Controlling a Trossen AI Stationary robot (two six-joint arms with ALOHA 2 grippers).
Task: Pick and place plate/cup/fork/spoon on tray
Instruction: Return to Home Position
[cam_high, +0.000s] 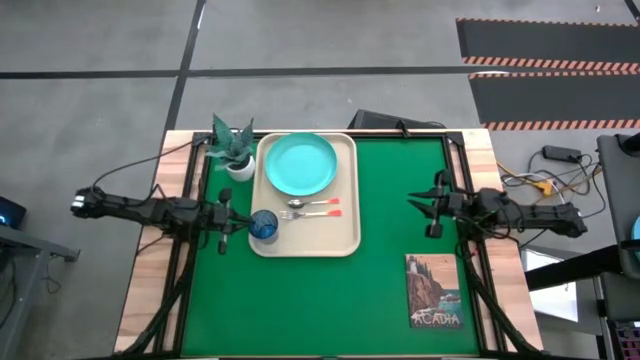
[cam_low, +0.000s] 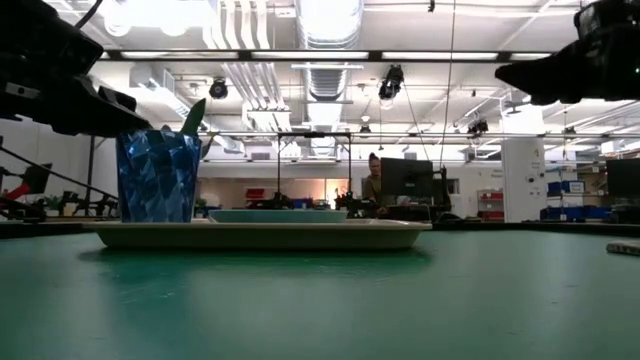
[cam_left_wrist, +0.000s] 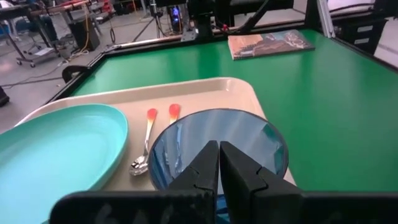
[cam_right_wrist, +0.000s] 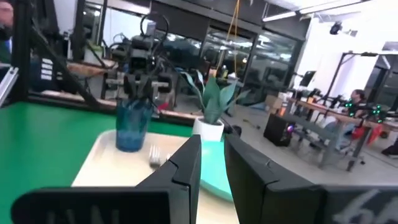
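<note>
All four items sit on the tray (cam_high: 345, 240): plate (cam_high: 299, 163) far end, fork (cam_high: 312, 213) and spoon (cam_high: 314, 203) mid, cup (cam_high: 264, 224) at near-left corner. My left gripper (cam_high: 238, 223) fingers are shut at the cup's rim, holding nothing; release is done. My right gripper (cam_high: 420, 206) idles to the right, narrow gap, empty.

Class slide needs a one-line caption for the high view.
Left gripper at the cup on the tray; plate already there.

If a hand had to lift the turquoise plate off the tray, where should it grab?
Take the plate by its shallow raised rim on the edge toward the right hand, coming from the open green mat side. The plant crowds the opposite edge, and the fork and spoon lie beside another.
</note>
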